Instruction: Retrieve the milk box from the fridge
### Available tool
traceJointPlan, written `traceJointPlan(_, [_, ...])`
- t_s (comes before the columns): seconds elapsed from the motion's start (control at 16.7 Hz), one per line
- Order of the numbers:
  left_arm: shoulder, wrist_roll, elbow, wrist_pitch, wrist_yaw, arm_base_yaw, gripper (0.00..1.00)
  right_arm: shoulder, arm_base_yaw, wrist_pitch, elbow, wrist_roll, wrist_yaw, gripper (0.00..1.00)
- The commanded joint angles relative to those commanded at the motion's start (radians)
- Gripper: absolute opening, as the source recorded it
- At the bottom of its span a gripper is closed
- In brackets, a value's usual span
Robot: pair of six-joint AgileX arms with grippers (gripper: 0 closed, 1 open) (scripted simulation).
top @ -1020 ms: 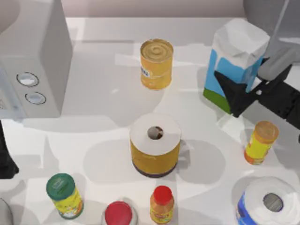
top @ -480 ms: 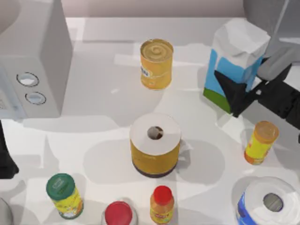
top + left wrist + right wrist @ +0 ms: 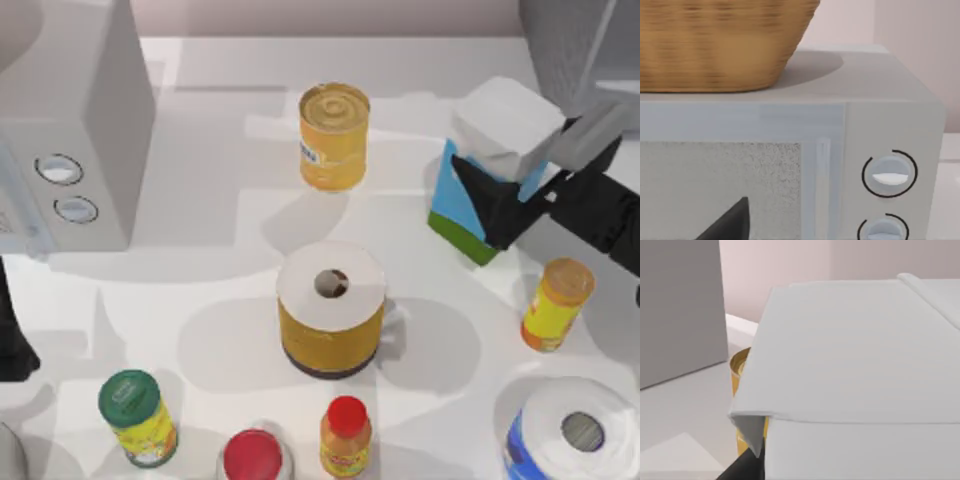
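Change: since a second ago the milk box has tipped and sunk a little toward the table, its white top now facing more squarely upward; the right gripper has stayed at about the same height.
Milk box: a rectangular carton with white gabled top, light blue sides and green base band (image 3: pixel 478 190), out on the white table (image 3: pixel 220 300) at its right rear, just in front of the fridge.
Fridge: the plain grey cabinet (image 3: pixel 560 40) at the table's far right corner, close behind the carton.
Right gripper: black two-finger claw (image 3: pixel 525 195), pinching the carton's upper part from the right side.
Key relation: the carton lies left of the claw, its long axis leaning slightly off upright, base toward the table's middle; the right arm is far nearer.
Neighbours: a yellow tin can (image 3: pixel 333 135) to the left, a small orange-capped yellow bottle (image 3: pixel 556 303) in front, both apart from the carton.
Left gripper: parked (image 3: pixel 727 222) facing a pale grey microwave with two round knobs (image 3: pixel 75 140); I cannot tell its state.
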Motion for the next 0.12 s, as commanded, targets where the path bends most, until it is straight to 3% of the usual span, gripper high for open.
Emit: traceJointPlan(0.12, [0.000, 0.000, 0.000, 0.000, 0.000, 0.000, 1.00, 0.000, 0.000, 0.000, 0.000, 0.000, 0.000, 1.00])
